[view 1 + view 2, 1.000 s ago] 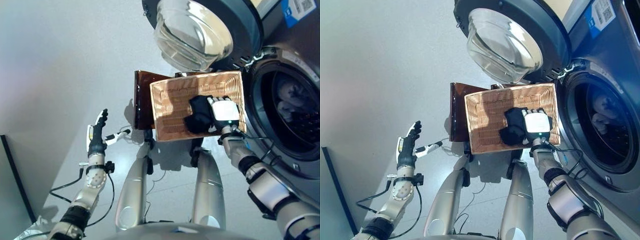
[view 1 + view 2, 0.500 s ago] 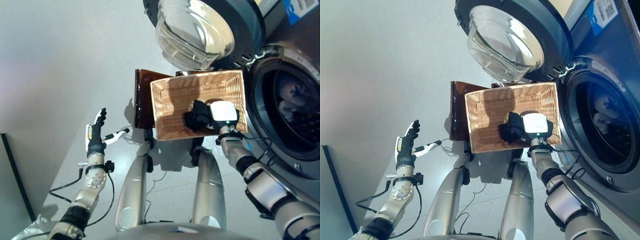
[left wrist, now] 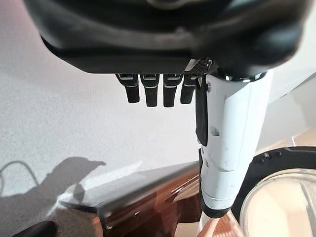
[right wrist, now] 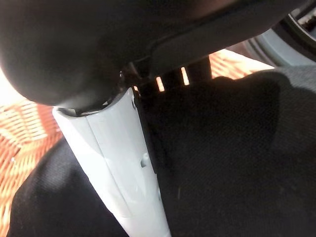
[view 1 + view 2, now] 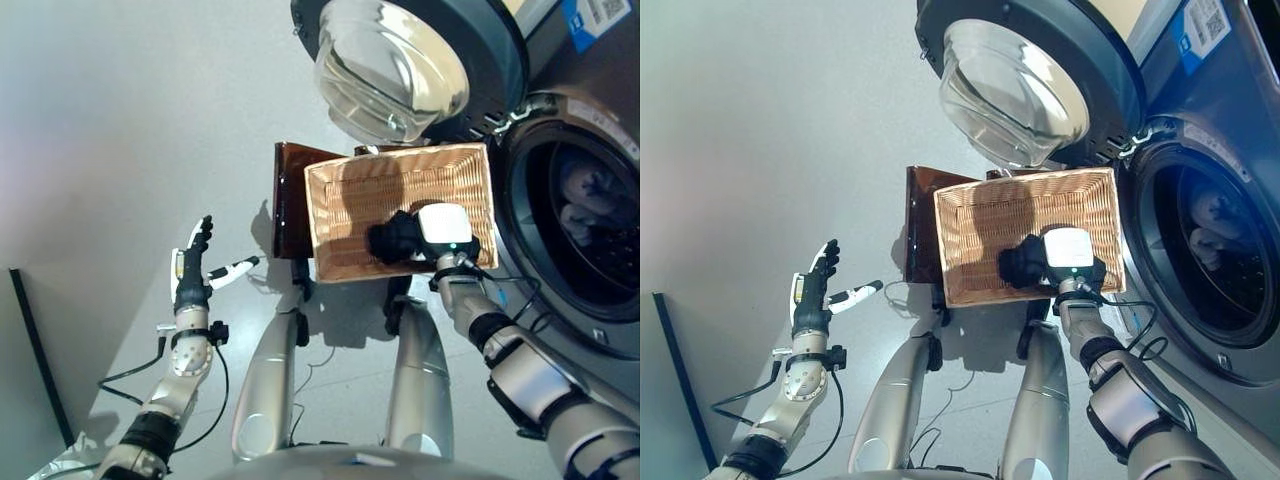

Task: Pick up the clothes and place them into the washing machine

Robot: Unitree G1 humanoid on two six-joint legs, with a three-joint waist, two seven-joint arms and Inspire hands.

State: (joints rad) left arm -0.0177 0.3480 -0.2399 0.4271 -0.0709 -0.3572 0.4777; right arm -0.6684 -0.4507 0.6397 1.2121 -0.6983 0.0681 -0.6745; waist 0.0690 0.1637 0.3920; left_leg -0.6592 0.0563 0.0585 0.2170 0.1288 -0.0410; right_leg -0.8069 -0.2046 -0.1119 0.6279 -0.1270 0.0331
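A bunched black garment (image 5: 392,240) lies in the woven basket (image 5: 340,215), near its right end. My right hand (image 5: 446,230) is shut on it; in the right wrist view the black cloth (image 4: 232,158) fills the space past the white-covered thumb (image 4: 123,168), with the fingers sunk into it. The washing machine's round opening (image 5: 585,235) lies directly right of the basket, with light-coloured laundry (image 5: 582,195) inside. Its glass door (image 5: 395,65) stands swung open behind the basket. My left hand (image 5: 192,268) is held out far to the left over the floor, fingers (image 3: 150,93) straight, holding nothing.
The basket rests on a dark brown stand (image 5: 288,205) that sticks out at its left. The machine's front panel (image 5: 600,330) runs down the right side. Grey floor (image 5: 120,130) spreads to the left.
The black garment has gone from lying loosely bunched in the basket to a tight bunch in my right hand, which has drawn slightly back. The left hand has stayed put.
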